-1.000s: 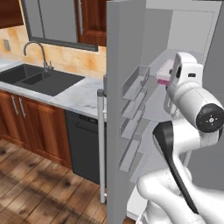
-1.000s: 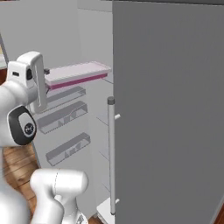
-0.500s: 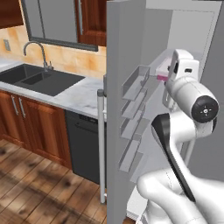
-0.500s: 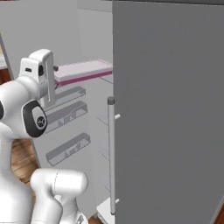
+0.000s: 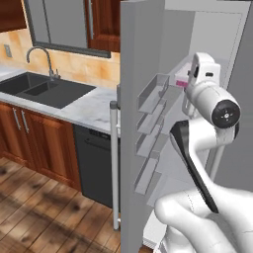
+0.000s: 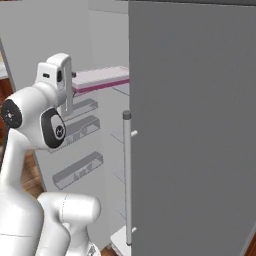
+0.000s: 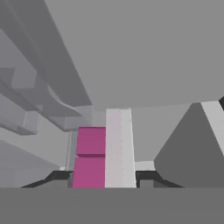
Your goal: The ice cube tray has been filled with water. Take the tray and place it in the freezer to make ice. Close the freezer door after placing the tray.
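The ice cube tray (image 6: 100, 77) was clenched in the gripper (image 7: 105, 179), reaching toward 12 o'clock into the freezer (image 5: 217, 54), whose freezer door (image 5: 143, 123) stood open.

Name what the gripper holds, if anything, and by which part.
The gripper is shut on the tray, gripping its near end.

Grey marble worktop (image 5: 86, 109) left of freezer door (image 5: 136, 99); dark sink (image 5: 42, 89) with faucet (image 5: 42, 59) set near its back edge.
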